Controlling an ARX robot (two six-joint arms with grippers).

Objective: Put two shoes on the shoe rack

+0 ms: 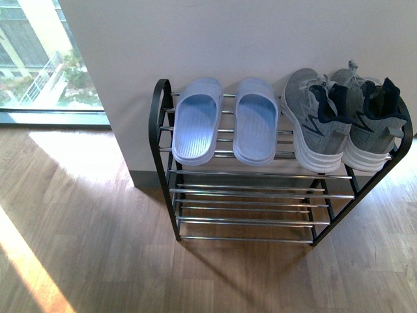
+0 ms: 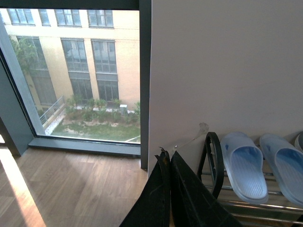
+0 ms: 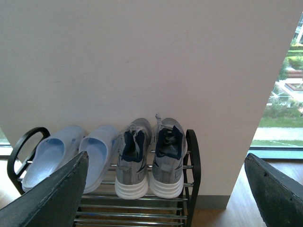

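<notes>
Close before the right wrist camera, the right gripper (image 3: 165, 198) shows two dark fingers (image 3: 52, 198) at opposite edges of its view, so its jaws stand wide apart with nothing between them. Beyond them stands the shoe rack (image 1: 163, 107), its black side frames rounded at the top and its shelves made of thin chrome rods, set on the wooden floor (image 1: 98, 261) against a white wall (image 1: 228, 39). All four shoes sit on the top shelf with their toes toward the wall. From the front view, the grey sneakers (image 1: 345, 124) take the right end, side by side and touching, their white soles at the shelf's front edge and their navy lining showing. Just to their left lie the pale blue slides (image 1: 225, 120), also side by side, the left slide near the rack's left frame. The lower shelves hold only their rods. In the left wrist view, the left gripper (image 2: 169, 189) shows its two dark fingers (image 2: 189, 198) pressed together, jaws closed on nothing, near the rack's left frame with the slides just beyond. Left of the wall, a large window (image 2: 71, 71) looks out on a yellow building (image 2: 94, 47) and greenery, and sunlight falls across the floor.
</notes>
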